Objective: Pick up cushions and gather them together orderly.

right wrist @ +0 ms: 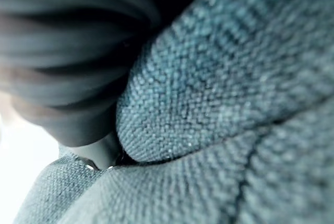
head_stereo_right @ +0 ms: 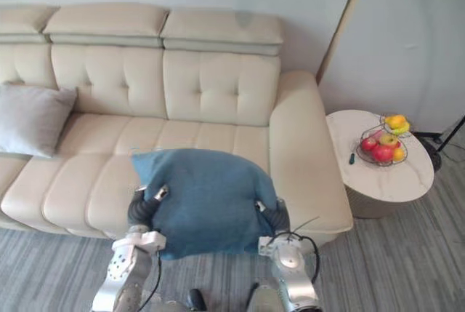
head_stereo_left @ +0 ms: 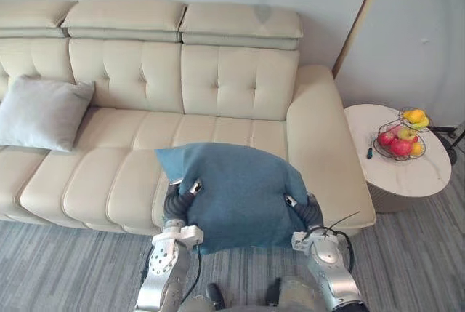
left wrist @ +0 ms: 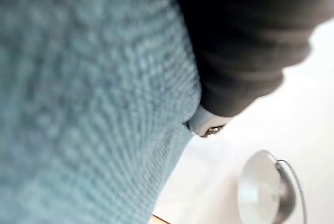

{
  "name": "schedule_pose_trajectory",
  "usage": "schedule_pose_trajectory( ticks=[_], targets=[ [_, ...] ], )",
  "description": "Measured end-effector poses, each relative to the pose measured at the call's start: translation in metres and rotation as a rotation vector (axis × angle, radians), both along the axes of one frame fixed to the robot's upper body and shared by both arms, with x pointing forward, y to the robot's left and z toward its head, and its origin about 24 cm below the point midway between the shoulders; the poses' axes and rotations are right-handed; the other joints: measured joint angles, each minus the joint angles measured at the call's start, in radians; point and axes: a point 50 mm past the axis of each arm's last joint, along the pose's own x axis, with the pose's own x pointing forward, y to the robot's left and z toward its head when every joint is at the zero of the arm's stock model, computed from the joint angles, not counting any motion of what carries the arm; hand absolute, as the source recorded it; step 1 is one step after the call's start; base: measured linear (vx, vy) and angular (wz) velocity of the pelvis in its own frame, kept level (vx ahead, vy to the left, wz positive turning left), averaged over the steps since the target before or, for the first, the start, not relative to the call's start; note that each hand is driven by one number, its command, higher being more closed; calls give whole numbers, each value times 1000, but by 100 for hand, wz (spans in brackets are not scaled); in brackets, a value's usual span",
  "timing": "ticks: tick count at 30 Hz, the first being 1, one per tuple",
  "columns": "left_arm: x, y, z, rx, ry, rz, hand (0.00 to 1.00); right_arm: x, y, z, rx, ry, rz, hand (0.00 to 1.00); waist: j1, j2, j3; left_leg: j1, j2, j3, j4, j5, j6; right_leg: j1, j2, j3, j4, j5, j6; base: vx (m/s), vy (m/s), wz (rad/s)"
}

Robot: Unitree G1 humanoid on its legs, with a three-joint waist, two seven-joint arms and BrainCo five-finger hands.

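— Two cushions: blue cushion (head_stereo_left: 240, 196) pressed between left hand (head_stereo_left: 182, 194) and right hand (head_stereo_left: 301, 209) over the sofa (head_stereo_left: 218, 79) front edge; grey cushion (head_stereo_left: 43, 112) far left.
— Grip buried in fabric, cushion held. Advised: carry level, set beside grey cushion.

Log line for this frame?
stage: holding | blue cushion: held between left robot hand and right robot hand, before sofa | grey cushion: on sofa, far left

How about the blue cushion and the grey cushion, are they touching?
Apart. The left eye view shows bare sofa seat between the blue cushion and the grey cushion farther left.
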Motion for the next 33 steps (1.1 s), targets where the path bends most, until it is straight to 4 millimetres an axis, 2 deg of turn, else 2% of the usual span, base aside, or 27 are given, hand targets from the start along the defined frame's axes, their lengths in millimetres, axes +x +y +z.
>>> schedule_pose_trajectory(
  ticks=[2,3,4,5,7,8,9,10,12,13,14,15,16,17,18,21,24,26,30,33],
  targets=[
    [0,-3,0,0,-2,-15,100,-1,-3,0,-11,3,-1,100,-10,-10,-6,9,-41,-25,14,-25,0,12,25,68,-97,48,-55,260,-45,59],
    [0,-10,-2,-16,6,-35,100,-3,-10,-1,-36,9,-4,100,-17,18,-9,0,-31,-57,56,-59,-7,31,36,74,-106,63,-73,369,-68,69],
    [-1,-15,-2,-15,5,-57,100,-8,-13,-1,-41,11,-13,100,-16,43,-22,-23,-4,-77,114,-92,-17,60,46,34,-130,49,-63,334,-66,62],
    [-1,-15,-2,-16,3,-59,100,-10,-13,-1,-39,10,-15,100,-13,50,-26,-32,15,-88,149,-103,-20,76,56,22,-143,44,-66,416,-99,44],
    [-2,-13,-3,-15,6,-50,100,-15,-9,5,-20,-6,-26,100,13,49,-24,-66,88,-88,347,-148,-30,159,104,12,-200,44,-74,364,-120,13],
    [-3,-10,-4,-13,12,-37,100,-17,-8,13,-14,-38,-26,100,22,41,-22,-113,135,-88,513,-157,-31,212,123,41,-232,43,-75,243,-37,-17],
    [-4,-8,-5,-11,16,-33,100,-17,-8,17,-12,-56,-26,100,32,37,-22,-131,156,-83,573,-169,-27,230,131,60,-243,43,-76,282,1,-57],
    [-7,-7,-7,-10,28,-29,100,-15,-7,24,-10,-87,-24,100,56,26,-30,-144,189,-94,612,-191,-13,246,138,98,-256,42,-77,231,36,-86],
    [-8,-7,-8,-14,34,-27,100,-11,-5,36,-14,-142,-17,100,69,18,-32,-162,219,-174,544,-207,-27,247,139,159,-262,42,-77,186,65,-94],
    [-9,-7,-9,-14,35,-27,100,-10,-5,37,-18,-149,-17,100,70,18,-33,-163,219,-210,509,-207,-30,247,138,175,-262,42,-76,132,161,-79],
    [-8,-7,-9,-13,35,-27,100,-10,-5,37,-23,-151,-22,100,69,14,-34,-152,208,-296,423,-200,-41,247,131,204,-261,45,-72,136,259,-77],
    [-9,-8,-9,-14,36,-29,100,-10,-6,37,-33,-150,-27,100,67,20,-39,-124,203,-365,310,-135,-65,246,130,224,-263,52,-51,152,354,-83],
    [-9,-9,-9,-15,37,-33,100,-11,-6,37,-42,-148,-30,100,66,31,-49,-111,206,-398,249,-68,-119,249,139,247,-278,50,-8,146,382,-76],
    [-9,-9,-11,-11,46,-34,100,-11,-5,33,-35,-134,-34,100,64,26,-55,-86,196,-392,228,-83,-158,259,132,270,-304,61,20,131,375,-59],
    [-11,-8,-12,-3,54,-37,100,-17,-3,28,-18,-109,-47,100,60,-3,-66,-67,167,-369,198,-73,-143,263,99,289,-330,80,40,101,348,-48],
    [-16,-7,-17,-1,76,-35,100,-23,-1,22,-20,-79,-56,100,61,-35,-87,-4,98,-304,124,-52,-112,272,31,339,-348,91,65,45,226,-37],
    [-18,-7,-18,13,83,-48,100,-25,-1,16,-40,-52,-51,100,59,-36,-92,35,65,-280,66,-35,-90,273,2,365,-350,89,79,-9,118,-18],
    [-19,-7,-18,32,83,-60,100,-26,0,9,-45,-26,-47,100,57,-35,-95,34,63,-279,59,-33,-90,275,2,368,-366,99,93,-20,13,-7],
    [-19,-9,-18,38,83,-74,100,-29,-3,-4,-102,35,-22,100,55,-26,-102,30,68,-280,22,-8,-100,261,14,371,-393,117,86,-1,-37,-5],
    [-9,-9,-12,75,47,-83,100,-18,-3,-8,-120,50,-6,100,55,-21,-101,1,76,-270,-4,15,-106,228,27,375,-424,148,77,-29,-44,-14]
  ],
)
